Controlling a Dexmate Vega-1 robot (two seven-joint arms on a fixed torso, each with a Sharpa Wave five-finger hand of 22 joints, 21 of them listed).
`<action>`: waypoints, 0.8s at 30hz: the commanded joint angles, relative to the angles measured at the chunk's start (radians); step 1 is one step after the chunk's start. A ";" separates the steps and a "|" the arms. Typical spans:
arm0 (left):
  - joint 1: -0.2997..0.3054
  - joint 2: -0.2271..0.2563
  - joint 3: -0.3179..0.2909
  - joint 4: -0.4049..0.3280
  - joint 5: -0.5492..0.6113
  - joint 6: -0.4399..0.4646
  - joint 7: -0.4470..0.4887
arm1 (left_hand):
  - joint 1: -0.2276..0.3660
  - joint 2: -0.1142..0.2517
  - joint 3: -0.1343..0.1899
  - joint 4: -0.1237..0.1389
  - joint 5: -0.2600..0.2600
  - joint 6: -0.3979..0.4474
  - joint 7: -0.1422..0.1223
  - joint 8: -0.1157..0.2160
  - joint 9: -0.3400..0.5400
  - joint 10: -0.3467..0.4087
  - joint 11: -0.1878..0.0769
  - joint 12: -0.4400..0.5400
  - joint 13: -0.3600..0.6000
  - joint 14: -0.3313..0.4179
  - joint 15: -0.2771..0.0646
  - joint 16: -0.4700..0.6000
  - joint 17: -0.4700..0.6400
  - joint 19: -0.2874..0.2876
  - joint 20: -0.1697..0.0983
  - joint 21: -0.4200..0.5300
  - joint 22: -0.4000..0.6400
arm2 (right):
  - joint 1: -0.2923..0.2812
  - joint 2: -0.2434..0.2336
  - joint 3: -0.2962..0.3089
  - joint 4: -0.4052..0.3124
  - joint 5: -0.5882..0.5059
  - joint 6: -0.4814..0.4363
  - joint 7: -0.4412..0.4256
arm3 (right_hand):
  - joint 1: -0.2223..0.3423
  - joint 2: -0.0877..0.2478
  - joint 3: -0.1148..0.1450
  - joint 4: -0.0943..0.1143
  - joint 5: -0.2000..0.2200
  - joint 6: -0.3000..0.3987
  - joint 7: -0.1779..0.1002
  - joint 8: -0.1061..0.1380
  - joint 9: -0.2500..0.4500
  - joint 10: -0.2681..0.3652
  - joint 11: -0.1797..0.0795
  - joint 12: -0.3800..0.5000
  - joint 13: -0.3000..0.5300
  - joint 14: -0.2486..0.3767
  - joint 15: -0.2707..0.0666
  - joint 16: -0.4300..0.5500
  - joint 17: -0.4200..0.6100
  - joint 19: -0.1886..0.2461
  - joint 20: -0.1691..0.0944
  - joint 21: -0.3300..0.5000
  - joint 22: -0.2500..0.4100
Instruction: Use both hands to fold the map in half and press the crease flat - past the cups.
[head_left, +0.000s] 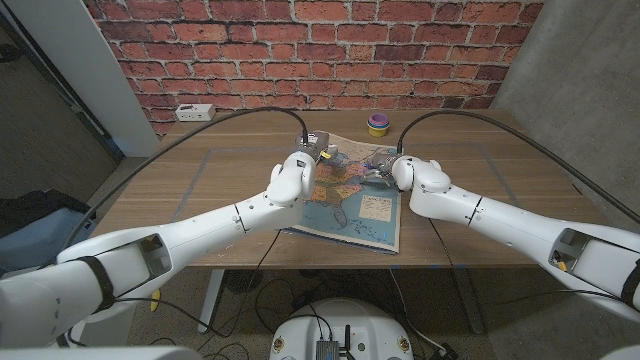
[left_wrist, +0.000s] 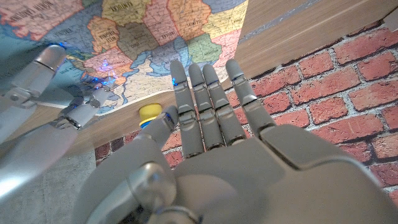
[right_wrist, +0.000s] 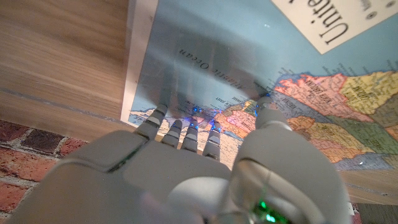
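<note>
A colourful map (head_left: 345, 200) of the United States lies spread on the middle of a wooden table (head_left: 200, 190), its near edge close to the table's front. Both robot arms reach in over it from the near corners. The left hand (head_left: 318, 148) is over the map's far left part; in the left wrist view its fingers (left_wrist: 208, 102) are held out straight and side by side, holding nothing, tips toward the map's far edge. The right hand (head_left: 382, 166) is over the far right part of the map — its fingers (right_wrist: 186, 127) bend down onto the paper near the map's side edge, pressing rather than gripping as far as can be seen. A small stack of cups (head_left: 377, 125), purple and yellow, stands beyond the map near the brick wall (head_left: 320, 50). A small white box lies at the table's far left.
</note>
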 joint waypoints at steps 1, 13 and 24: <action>0.089 0.062 -0.044 -0.147 0.062 0.010 -0.080 | 0.019 -0.003 0.016 -0.007 0.009 0.019 0.005 0.013 0.009 0.019 0.009 0.014 0.006 0.032 0.000 0.007 -0.006 0.049 -0.008 0.022 0.000 | -0.002 -0.002 -0.007 -0.016 -0.009 -0.018 0.002 | 0.009 0.004 0.004 0.006 0.005 -0.003 0.002 0.006 0.004 -0.004 0.000 0.006 0.004 -0.001 -0.002 0.005 0.003 0.010 -0.003 0.003 0.003; 0.089 0.072 -0.030 -0.189 0.135 0.070 -0.280 | 0.030 -0.018 0.051 -0.035 0.024 0.124 0.024 0.037 0.018 0.154 -0.002 0.042 -0.003 0.250 -0.032 0.049 -0.063 0.263 -0.067 0.101 -0.005 | 0.000 -0.002 -0.012 -0.015 -0.010 -0.029 0.005 | 0.013 0.005 0.004 0.005 0.006 -0.004 0.002 0.006 0.004 -0.005 -0.001 0.006 0.004 -0.001 -0.002 0.005 0.002 0.011 -0.003 0.003 0.003; 0.012 0.035 0.042 -0.149 0.260 0.198 -0.556 | 0.029 -0.032 0.079 -0.084 0.034 0.181 0.029 0.033 0.005 0.220 0.009 0.037 -0.017 0.346 -0.048 0.043 -0.105 0.434 -0.078 0.159 -0.011 | 0.007 0.000 -0.016 -0.009 -0.010 -0.028 0.005 | 0.017 0.005 0.004 0.004 0.006 -0.004 0.002 0.006 0.004 -0.005 -0.002 0.006 0.004 -0.001 -0.001 0.004 0.002 0.012 -0.004 0.003 0.003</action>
